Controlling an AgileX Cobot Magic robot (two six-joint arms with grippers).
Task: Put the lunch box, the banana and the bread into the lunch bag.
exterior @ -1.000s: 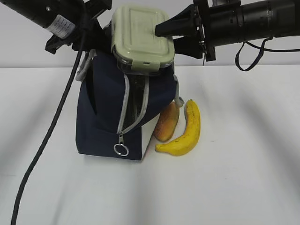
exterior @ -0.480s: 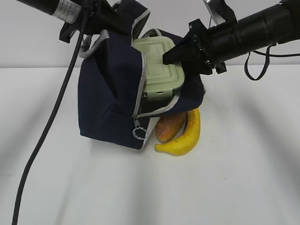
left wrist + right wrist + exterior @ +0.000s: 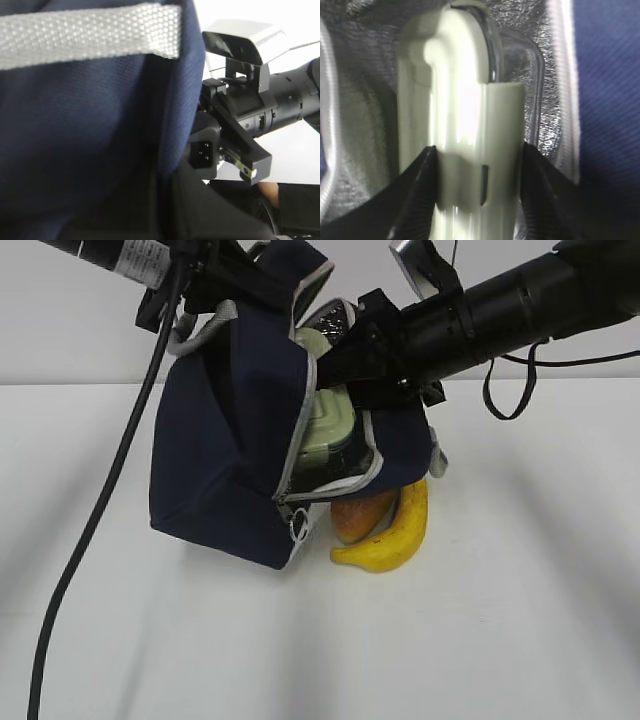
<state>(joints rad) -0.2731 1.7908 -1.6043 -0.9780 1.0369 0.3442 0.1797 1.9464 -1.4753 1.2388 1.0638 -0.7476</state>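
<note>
Between right gripper (image 3: 479, 172) fingers — lunch box (image 3: 462, 115).

Lunch box (image 3: 322, 425) now deeper in bag (image 3: 225, 455).

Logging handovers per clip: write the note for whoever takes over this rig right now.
Left gripper: hidden behind the bag; it seems to hold the bag's top up, tilted off the table, but the grip can't be confirmed.
Right gripper: shut on the lunch box, which is partly inside the foil-lined opening.
Banana and bread lie on the table by the bag.
Done: nothing fully in. Left: release the box, then load banana and bread.
</note>
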